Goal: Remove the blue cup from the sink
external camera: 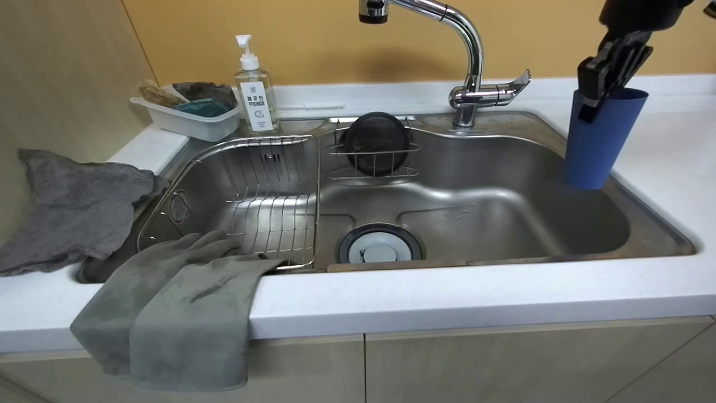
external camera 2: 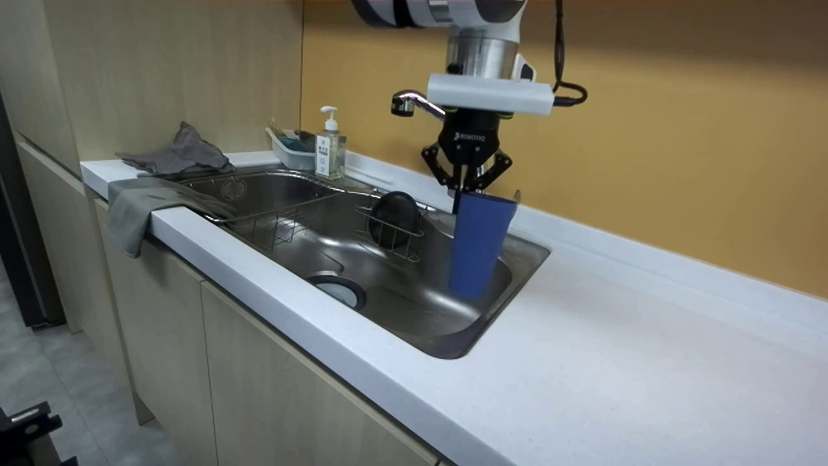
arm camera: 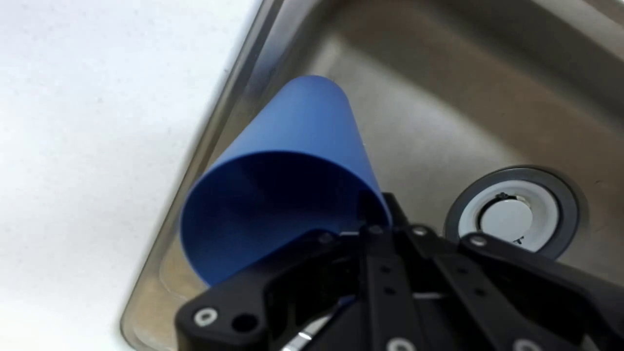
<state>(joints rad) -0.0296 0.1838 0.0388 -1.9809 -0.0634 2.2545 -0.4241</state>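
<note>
Chrome faucet (external camera: pixel 475 96) stands near the blue cup (external camera: pixel 601 145) that the gripper (external camera 2: pixel 458 195) pinches, black strainer (external camera: pixel 376 136) farther off

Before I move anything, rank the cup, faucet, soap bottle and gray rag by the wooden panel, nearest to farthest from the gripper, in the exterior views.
From the gripper, in both exterior views:
1. Cup: held by its rim.
2. Faucet: at the back of the sink.
3. Soap bottle: beside the white tray.
4. Gray rag: by the wooden panel.
</note>
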